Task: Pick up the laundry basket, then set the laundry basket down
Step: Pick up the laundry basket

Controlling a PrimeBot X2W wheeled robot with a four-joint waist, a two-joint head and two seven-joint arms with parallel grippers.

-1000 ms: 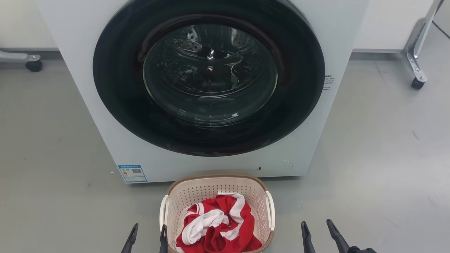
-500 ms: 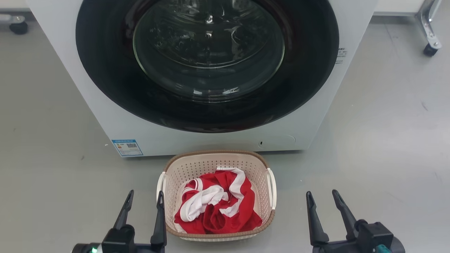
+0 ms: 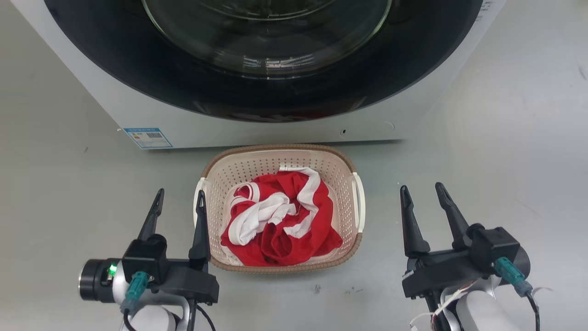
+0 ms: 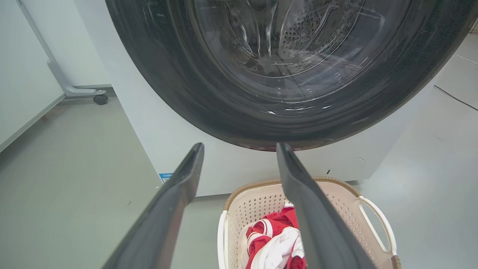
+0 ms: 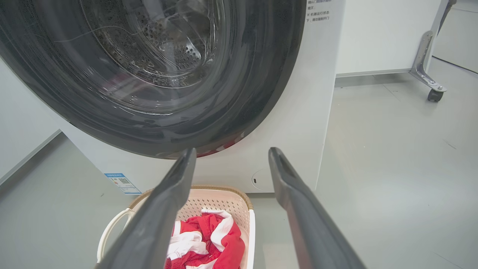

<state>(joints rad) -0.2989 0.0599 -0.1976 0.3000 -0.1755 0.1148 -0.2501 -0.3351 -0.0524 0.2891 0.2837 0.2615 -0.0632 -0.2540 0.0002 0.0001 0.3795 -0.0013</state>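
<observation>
The left gripper sits at 8 o'clock in the head view. Its fingers are spread, hold nothing and point toward 12. The inner one lies just beside the left handle of the laundry basket; I cannot tell whether they touch. In the left wrist view that handle shows low between the two fingers, so I judge it to be beneath them and not yet within the grasp.

The laundry basket stands upright on the floor at centre, with its handles facing 9 and 3 o'clock. Its long axis is hard to tell from here. A red and white garment is heaped inside, below the rim.

The right gripper is at 4 o'clock, also spread, empty and pointing toward 12. A strip of bare floor separates it from the right handle. The left arm is therefore the nearer, and the right would have to shift toward 9 o'clock.

The washer stands close behind the far rim at 12 o'clock, with a blue sticker at 10. A lift looks safest straight up or toward 6.
</observation>
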